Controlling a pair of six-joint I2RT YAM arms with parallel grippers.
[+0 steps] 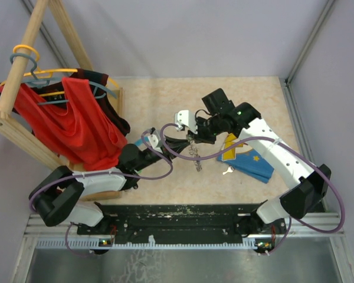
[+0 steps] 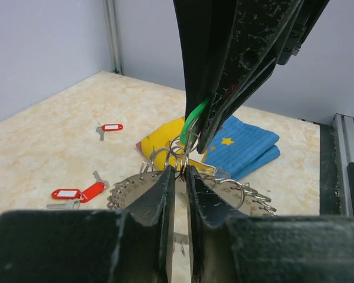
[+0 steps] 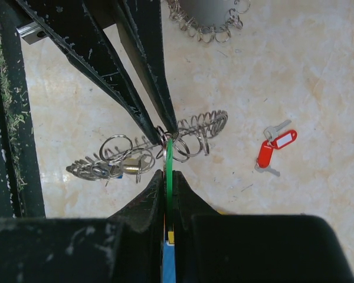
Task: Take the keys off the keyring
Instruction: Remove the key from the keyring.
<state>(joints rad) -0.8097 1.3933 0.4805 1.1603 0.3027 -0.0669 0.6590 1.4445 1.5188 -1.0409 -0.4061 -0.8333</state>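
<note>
Left wrist view shows the left fingers (image 2: 159, 197) clamped on the grey metal loop-fringed keyring (image 2: 125, 190), bracing it above the worktop (image 2: 59, 141) while the right fingers (image 2: 224, 88) pinch the green plastic key tag (image 2: 194, 118), apparently to pull it free.

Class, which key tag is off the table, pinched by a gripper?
The green tag, clamped in the right gripper beside the keyring the left gripper holds; the red tags lie loose on the table.
</note>
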